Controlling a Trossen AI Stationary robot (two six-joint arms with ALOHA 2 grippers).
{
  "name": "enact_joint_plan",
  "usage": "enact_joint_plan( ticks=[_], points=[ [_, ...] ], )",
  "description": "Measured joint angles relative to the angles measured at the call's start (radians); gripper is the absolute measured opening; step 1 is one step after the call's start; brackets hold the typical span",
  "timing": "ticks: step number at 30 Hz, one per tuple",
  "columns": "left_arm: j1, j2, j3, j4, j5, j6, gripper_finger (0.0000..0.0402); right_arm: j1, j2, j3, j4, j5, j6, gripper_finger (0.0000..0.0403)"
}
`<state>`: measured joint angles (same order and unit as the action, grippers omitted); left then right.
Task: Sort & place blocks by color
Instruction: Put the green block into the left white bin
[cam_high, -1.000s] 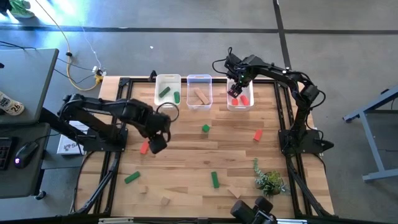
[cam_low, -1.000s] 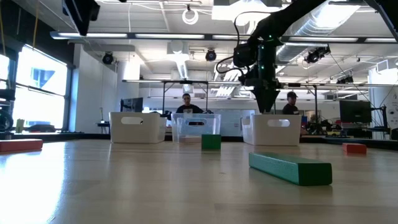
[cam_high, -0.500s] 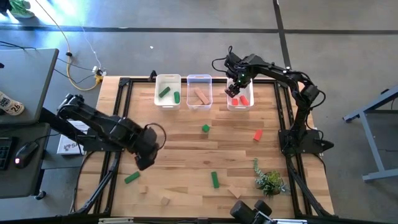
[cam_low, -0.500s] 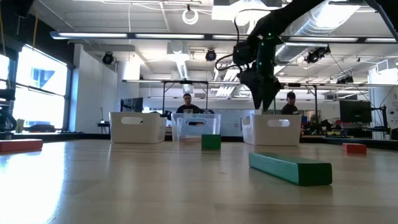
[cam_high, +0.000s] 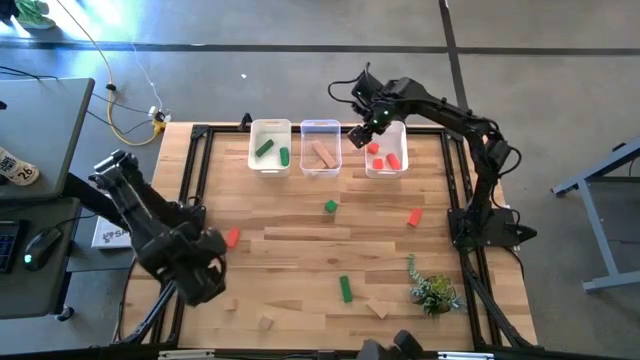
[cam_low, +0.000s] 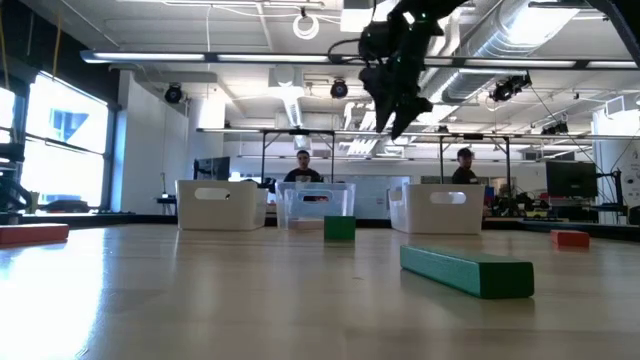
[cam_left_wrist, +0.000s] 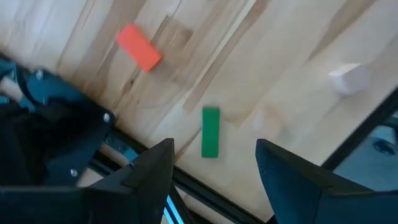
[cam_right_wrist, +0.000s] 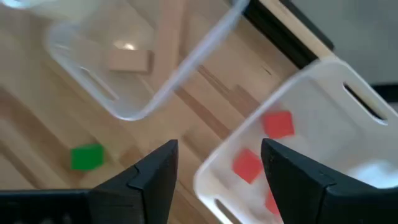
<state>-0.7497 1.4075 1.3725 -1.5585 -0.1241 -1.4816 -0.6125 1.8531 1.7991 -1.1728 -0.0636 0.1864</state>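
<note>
**Both claws empty, left lined up on green bar**

Left claw (cam_left_wrist: 211, 168): fingers apart, nothing between them, hanging over the near-left corner of the tabletop (cam_high: 300, 235). Wrist view looks straight down on a green bar (cam_left_wrist: 210, 132) lying flat between the fingertips, clear of neighbours; a red block (cam_left_wrist: 139, 47) sits well off, a tan block (cam_left_wrist: 347, 77) further out.

Right claw (cam_high: 362, 133): fingers apart, empty, up in the air at the gap between the middle bin (cam_high: 321, 127) and the right bin (cam_high: 402, 128). Red blocks (cam_right_wrist: 278, 124) in the right bin, tan pieces (cam_right_wrist: 129, 60) in the middle bin, green ones (cam_high: 264, 148) in the left bin (cam_high: 254, 128).

Loose on the tabletop: green cube (cam_high: 330, 207), red one (cam_high: 414, 217), second green bar (cam_high: 345, 288), red block (cam_high: 232, 237) by the left arm, tan bits (cam_high: 265, 322) along the near edge.

Handling, my read: painted wood, light, rigid, not fragile. Smooth faces could skid if pinched off-centre. Take the bar across its short width at mid-length.

Pose: left arm folded, held high, wrist pitched down. Right arm stretched far across the bins, wrist raised.
</note>
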Motion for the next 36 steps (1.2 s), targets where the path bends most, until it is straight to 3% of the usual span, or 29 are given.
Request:
enact_joint_plan(
  ticks=[6,14,18,36],
  points=[
    [-0.112,0.0,-0.125,0.108,0.026,-0.129,0.0216,0.072,0.0,0.068,-0.006,0.0,0.017,0.0217],
    [-0.185,0.0,-0.296,0.371,0.03,-0.165,0.0216,0.141,0.0,0.093,-0.007,0.0,0.038,0.0217],
    [-0.218,0.0,-0.38,0.426,-0.002,-0.161,0.0216,0.164,0.0,0.093,-0.013,0.01,0.042,0.0217],
    [-0.245,0.0,-0.649,0.721,0.017,-0.192,0.0216,0.189,0.0,0.093,-0.021,0.034,0.041,0.0217]
  ],
)
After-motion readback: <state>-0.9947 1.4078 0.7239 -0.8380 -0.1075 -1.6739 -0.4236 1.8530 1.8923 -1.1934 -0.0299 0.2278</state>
